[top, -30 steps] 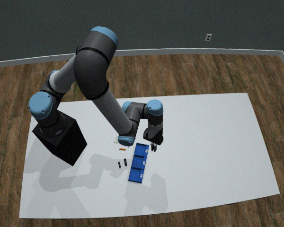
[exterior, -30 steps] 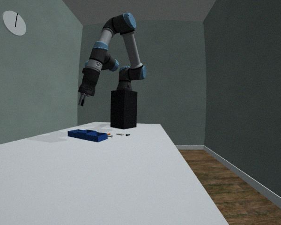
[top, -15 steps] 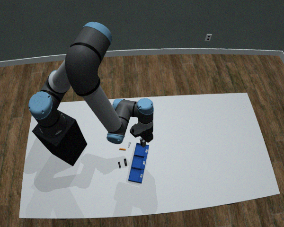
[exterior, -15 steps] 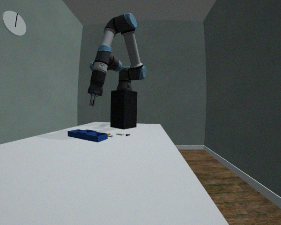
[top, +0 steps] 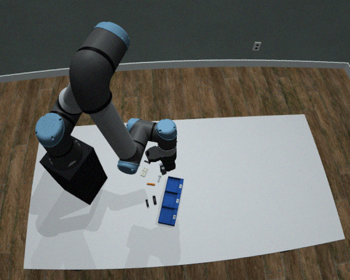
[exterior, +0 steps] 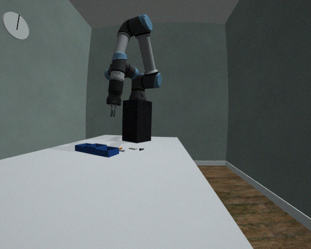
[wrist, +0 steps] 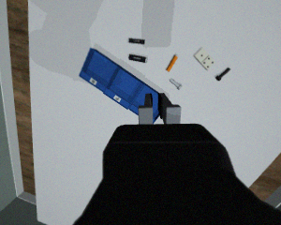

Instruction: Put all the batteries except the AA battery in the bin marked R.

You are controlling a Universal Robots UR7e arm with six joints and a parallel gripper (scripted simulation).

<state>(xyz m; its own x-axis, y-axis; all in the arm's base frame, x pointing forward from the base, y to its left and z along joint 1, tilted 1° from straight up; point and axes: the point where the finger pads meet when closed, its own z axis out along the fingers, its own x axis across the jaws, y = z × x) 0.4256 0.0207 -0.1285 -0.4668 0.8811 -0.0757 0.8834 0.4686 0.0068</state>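
Gripper (wrist: 159, 105) hangs high over the blue bin row (wrist: 124, 84), fingers narrow with nothing between; two black batteries (wrist: 137, 58) lie just beside the bins, probably light, rigid, prone to rolling, so I'd pinch one mid-body across its width.

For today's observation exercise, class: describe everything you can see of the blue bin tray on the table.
The blue bin tray is one long, shallow, plastic-looking strip of three open compartments in a row, each carrying a small pale label whose letters are too small to read. It lies flat on the white table, apparently empty. Small parts lie beside it, apart. The gripper hangs high above, touching nothing.
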